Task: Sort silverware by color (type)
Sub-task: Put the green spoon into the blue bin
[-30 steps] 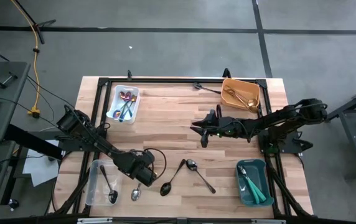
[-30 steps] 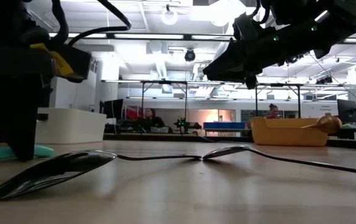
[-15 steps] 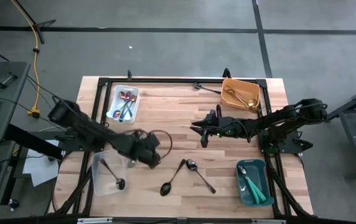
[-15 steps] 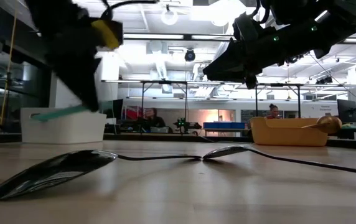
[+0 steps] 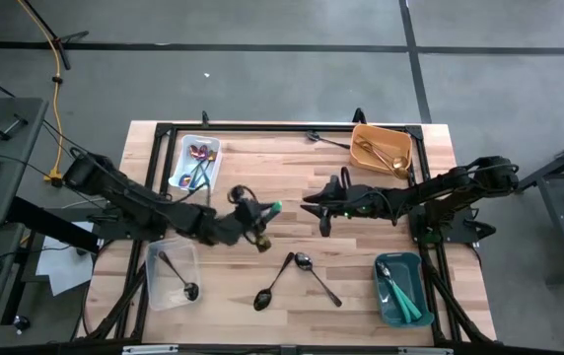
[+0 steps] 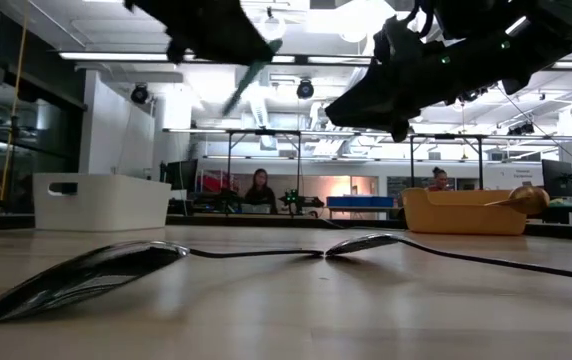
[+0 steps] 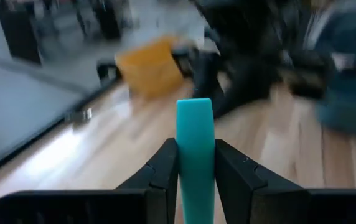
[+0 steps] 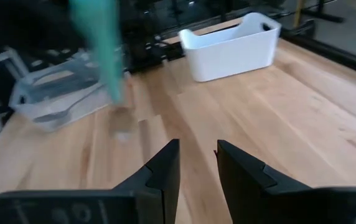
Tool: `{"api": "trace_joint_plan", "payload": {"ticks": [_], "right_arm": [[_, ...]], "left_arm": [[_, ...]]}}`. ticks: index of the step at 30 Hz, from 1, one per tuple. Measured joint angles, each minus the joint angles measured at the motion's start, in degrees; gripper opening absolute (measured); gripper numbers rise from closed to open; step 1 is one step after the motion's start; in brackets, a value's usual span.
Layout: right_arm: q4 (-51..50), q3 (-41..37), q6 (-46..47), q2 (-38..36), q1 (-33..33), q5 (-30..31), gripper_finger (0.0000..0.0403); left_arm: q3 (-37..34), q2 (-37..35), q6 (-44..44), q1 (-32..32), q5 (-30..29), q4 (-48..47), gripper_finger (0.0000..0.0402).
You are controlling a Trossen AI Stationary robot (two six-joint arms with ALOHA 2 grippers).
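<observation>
My left gripper (image 5: 259, 219) hangs over the middle of the table, shut on a teal-handled spoon (image 5: 273, 208). The teal handle (image 6: 251, 75) also shows high up in the low view. The spoon's bowl end hangs below the gripper. My right gripper (image 5: 321, 219) waits in the air just to the right, open with nothing between its fingers (image 8: 165, 163). A black spoon (image 5: 274, 280) and a silver spoon (image 5: 317, 278) lie flat on the table near the front. My left gripper pinches the spoon's teal handle (image 7: 195, 134) between its two fingers (image 7: 167, 167). The fingers lie across the handle and point nearly level toward the table's right. The handle's free end sticks out past the fingertips. The spoon is lifted clear of the table.
A clear bin (image 5: 154, 286) with a black spoon stands at the front left and a white bin (image 5: 185, 150) with rainbow spoons at the back left. An orange bin (image 5: 359, 131) with gold pieces is at the back right, a teal bin (image 5: 415, 268) at the front right.
My left gripper has taken hold of the teal-handled spoon beside the clear bin and lifted it clear. It has risen and swung toward the table's middle and right, tipping from pointing down to nearly level. My right arm has kept still.
</observation>
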Motion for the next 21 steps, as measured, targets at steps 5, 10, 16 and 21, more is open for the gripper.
{"api": "trace_joint_plan", "payload": {"ticks": [5, 10, 16, 21], "right_arm": [[-0.1, 0.0, -1.7, 0.0, 0.0, -2.8, 0.0101], [0.9, 0.0, -5.5, 0.0, 0.0, -2.9, 0.0101], [4.6, 0.0, -8.7, 0.0, 0.0, -3.7, 0.0101], [5.1, 0.0, -8.6, 0.0, 0.1, -3.8, 0.0101]], "left_arm": [[-16.0, 1.5, 10.1, 6.6, 11.9, 40.7, 0.0070], [-26.7, 3.8, 10.6, 12.9, 28.3, 67.1, 0.0070], [-30.2, 5.0, 11.4, 15.6, 31.9, 74.3, 0.0070], [-30.3, 5.0, 10.9, 16.2, 33.5, 74.3, 0.0070]]}}
